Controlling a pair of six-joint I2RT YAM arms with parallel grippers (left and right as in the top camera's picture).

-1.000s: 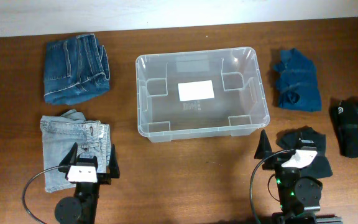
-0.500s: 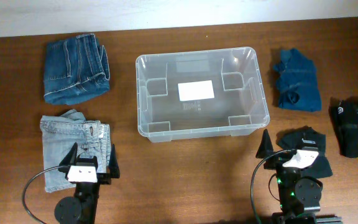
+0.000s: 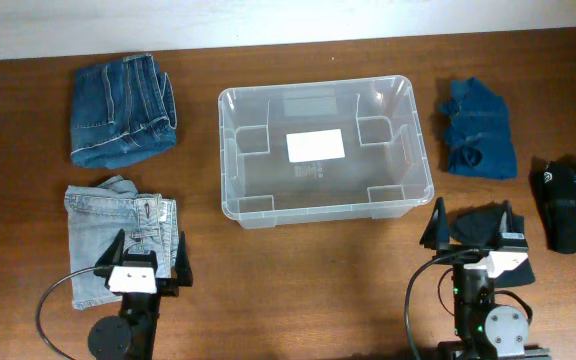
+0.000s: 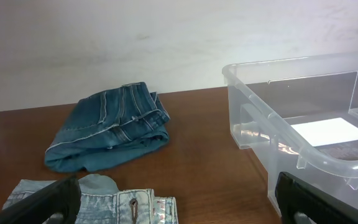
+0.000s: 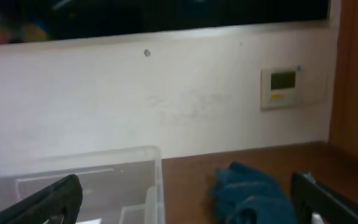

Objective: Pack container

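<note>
The clear plastic container stands empty at the table's middle, a white label on its base; it also shows in the left wrist view and the right wrist view. My left gripper is open and empty over light blue folded jeans, near the front left. My right gripper is open and empty above a black garment, front right of the container.
Dark blue folded jeans lie at the back left, also in the left wrist view. A dark blue garment lies right of the container, also in the right wrist view. Another black garment lies at the far right.
My right gripper has risen and swung slightly right, its fingers now about level over the black garment. The left arm has not moved.
</note>
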